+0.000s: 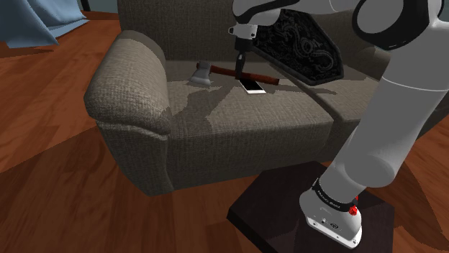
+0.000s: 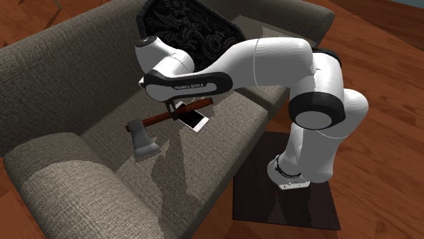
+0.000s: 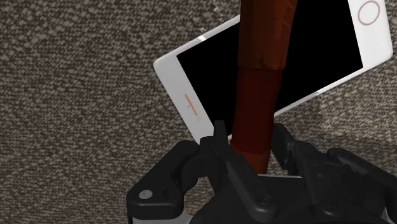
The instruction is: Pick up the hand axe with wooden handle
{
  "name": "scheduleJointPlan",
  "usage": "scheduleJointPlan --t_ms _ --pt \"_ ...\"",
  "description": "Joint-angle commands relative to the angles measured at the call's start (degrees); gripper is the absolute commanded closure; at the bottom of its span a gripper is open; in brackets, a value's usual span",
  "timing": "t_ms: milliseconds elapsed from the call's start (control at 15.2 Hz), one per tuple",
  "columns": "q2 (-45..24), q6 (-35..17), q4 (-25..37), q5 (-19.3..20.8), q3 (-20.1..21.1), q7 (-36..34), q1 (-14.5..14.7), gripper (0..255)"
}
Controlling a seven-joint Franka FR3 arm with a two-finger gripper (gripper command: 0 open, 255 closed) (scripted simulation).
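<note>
The axe (image 1: 218, 71) lies on the sofa (image 1: 129, 86) seat, its grey head toward the shoulder view's left and its dark red handle running right across a white phone (image 1: 252, 86). The gripper (image 1: 239, 70) stands over the handle near its middle, its fingers (image 3: 219, 143) narrowly parted and pressed to either side of it. Around them, left to right in that view: a blue cloth (image 1: 36, 18), wood floor (image 1: 43, 115), the sofa's arm, a black patterned cushion (image 1: 302, 43) and the dark stand (image 1: 288, 208)
</note>
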State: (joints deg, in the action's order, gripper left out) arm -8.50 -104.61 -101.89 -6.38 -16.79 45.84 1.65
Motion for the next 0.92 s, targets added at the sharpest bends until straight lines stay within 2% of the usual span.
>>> scheduleJointPlan --t_ms 0,462,858 --pt "0.06 -0.1 -0.18 0.01 0.03 -0.04 0.05 255" --pt "-0.14 -0.03 0.06 -0.05 -0.02 0.1 -0.04 255" --pt "0.48 4.39 3.92 0.24 -0.09 -0.32 -0.08 255"
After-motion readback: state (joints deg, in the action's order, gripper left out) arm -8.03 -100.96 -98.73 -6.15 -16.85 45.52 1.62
